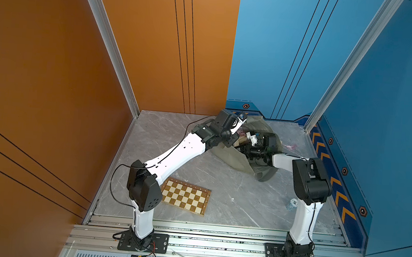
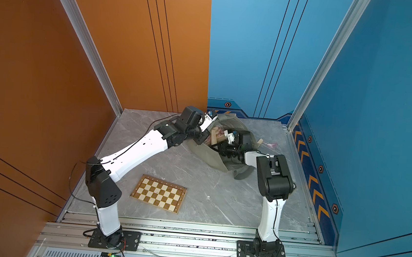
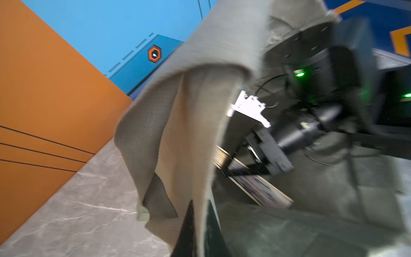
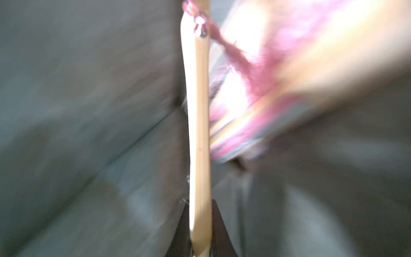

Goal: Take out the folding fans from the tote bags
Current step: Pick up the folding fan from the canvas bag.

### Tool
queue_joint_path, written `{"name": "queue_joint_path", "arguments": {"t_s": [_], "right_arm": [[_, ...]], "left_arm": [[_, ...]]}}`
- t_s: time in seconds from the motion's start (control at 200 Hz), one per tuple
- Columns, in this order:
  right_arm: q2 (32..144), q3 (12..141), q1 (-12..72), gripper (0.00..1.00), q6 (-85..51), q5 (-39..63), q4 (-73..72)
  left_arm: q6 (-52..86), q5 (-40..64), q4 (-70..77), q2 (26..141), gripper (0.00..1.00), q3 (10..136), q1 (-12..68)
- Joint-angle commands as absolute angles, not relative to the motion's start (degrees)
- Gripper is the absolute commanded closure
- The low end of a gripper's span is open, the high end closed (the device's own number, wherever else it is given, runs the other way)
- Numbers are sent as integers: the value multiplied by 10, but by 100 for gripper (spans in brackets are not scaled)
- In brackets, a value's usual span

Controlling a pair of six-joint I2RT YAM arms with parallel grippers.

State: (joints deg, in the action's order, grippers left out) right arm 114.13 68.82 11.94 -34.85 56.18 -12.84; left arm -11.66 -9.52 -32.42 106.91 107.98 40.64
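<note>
The olive tote bag [image 1: 230, 158] [image 2: 208, 158] lies slumped at the back of the table. My left gripper [image 3: 200, 213] [image 1: 231, 141] is shut on the bag's fabric edge [image 3: 200, 111] and holds the mouth lifted. My right gripper [image 4: 200, 227] [image 1: 241, 145] reaches inside the bag. It is shut on a folding fan [image 4: 198, 133], pinching its pale bamboo rib, with a pink tassel at the far end. More folding fans [image 4: 278, 77] [image 2: 218, 134] lie blurred beside it in the bag. In the left wrist view the right fingers [image 3: 255, 168] clamp the held fan [image 3: 260, 189].
A brown-and-cream chessboard [image 1: 185, 196] [image 2: 158, 193] lies at the front left of the marble table [image 1: 232, 195]. A loose pink tassel [image 1: 290, 147] rests right of the bag. A small stack of poker chips sits by the right arm. Orange and blue walls enclose the table.
</note>
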Motion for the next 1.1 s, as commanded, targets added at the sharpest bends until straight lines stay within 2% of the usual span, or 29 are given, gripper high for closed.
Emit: {"name": "queue_joint_path", "arguments": {"t_s": [0.0, 0.19, 0.556, 0.856, 0.951, 1.096], "right_arm": [[1097, 701, 134, 100, -156, 543, 104], [999, 657, 135, 100, -80, 474, 115], [895, 701, 130, 100, -19, 499, 193], [792, 692, 56, 100, -90, 582, 147], [765, 679, 21, 100, -135, 600, 93], [737, 658, -14, 100, -206, 554, 2]], "left_arm": [[-157, -157, -342, 1088, 100, 1110, 395], [-175, -185, -361, 1099, 100, 1135, 376], [-138, -174, -363, 1124, 100, 1183, 330], [-121, -174, -365, 1135, 100, 1192, 336], [-119, -183, -365, 1132, 100, 1187, 335], [-120, -177, -362, 1126, 100, 1175, 335]]}}
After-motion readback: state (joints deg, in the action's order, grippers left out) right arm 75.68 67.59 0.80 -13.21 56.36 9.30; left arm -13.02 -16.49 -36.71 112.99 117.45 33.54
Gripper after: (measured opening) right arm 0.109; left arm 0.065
